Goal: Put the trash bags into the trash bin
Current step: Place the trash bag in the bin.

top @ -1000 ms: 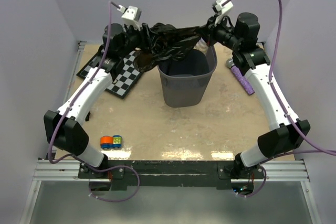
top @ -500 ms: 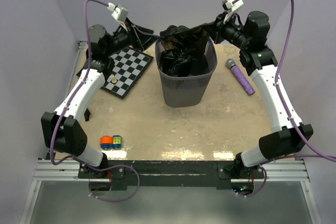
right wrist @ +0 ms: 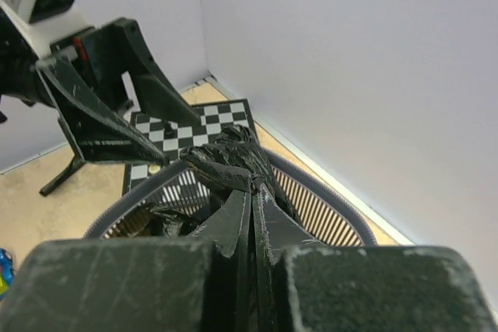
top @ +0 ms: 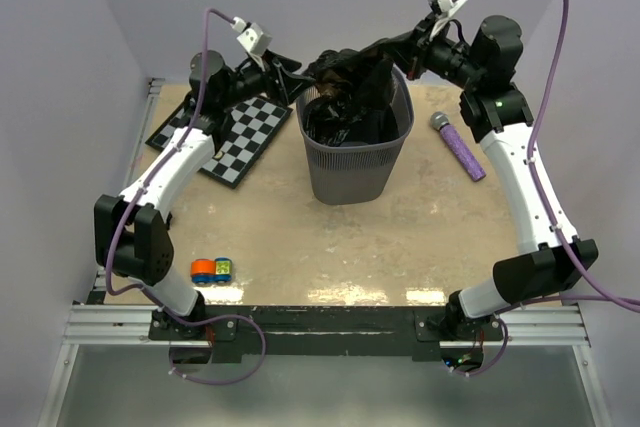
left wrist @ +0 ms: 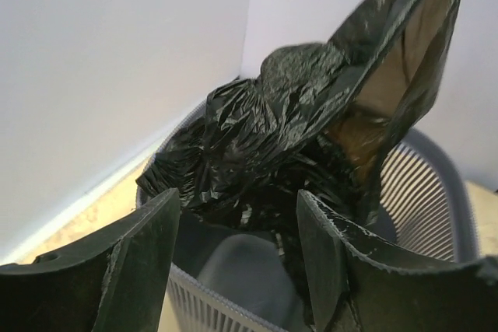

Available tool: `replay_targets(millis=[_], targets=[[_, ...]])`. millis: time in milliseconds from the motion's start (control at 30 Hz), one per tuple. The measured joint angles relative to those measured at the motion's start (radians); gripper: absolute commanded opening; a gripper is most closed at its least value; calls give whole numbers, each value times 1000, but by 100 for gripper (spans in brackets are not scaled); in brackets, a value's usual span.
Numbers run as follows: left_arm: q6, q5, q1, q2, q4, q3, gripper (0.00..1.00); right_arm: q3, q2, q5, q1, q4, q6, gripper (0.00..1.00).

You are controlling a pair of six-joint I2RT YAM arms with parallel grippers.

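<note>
Left gripper (top: 290, 71) had swung back in from the far-left corner toward the trash bin (top: 352, 175) since half a second earlier. The trash bag (top: 345, 112), stretched between both arms a second before, had dropped mostly inside the bin.

Left claw was released: its two fingers (left wrist: 148, 262) stood wide apart in the left wrist view, nothing between them. The crinkled black bag lay just beyond the tips, over the bin's far-left rim. Whether the tips touched the plastic was not clear.

Right gripper (top: 383, 47) hung above the bin's far rim, clenched on the bag. In the right wrist view its fingers (right wrist: 243, 227) were pressed together with a bunch of black film pinched at the tips. One flap ran taut from that pinch down into the bin. The rest of the bag was piled in the bin, a crumpled lump poking above the rim on the far side.

Bin stood upright on the table (top: 420, 247), about midway between left and right edges, toward the far edge.

Chessboard (top: 240, 137) lay flat at the far-left corner, under the left arm and near the bin, not touching it. Purple microphone (top: 459, 149) lay near the right edge, beside the bin, apart from it. Two small toy blocks (top: 212, 269), orange and blue, sat side by side near the near-left corner, well apart from the bin.
</note>
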Motion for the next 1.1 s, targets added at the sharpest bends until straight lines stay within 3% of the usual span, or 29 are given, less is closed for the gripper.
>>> replay_targets(millis=[200,467,667,933,1100], targets=[[227,-8,-29,0,44,-30,68,35,0,-29,-11,19,26,0],[455,-129,-62,38,150,-46,66,51,0,-61,-16,23,35,0],[533,-141,-84,139,197,16,54,51,0,-72,-19,21,36,0],[726,-101,-157,149,209,17,37,39,-16,-83,-60,22,51,0],[777,-139,-174,150,213,22,9,4,-46,-88,-77,25,63,0]])
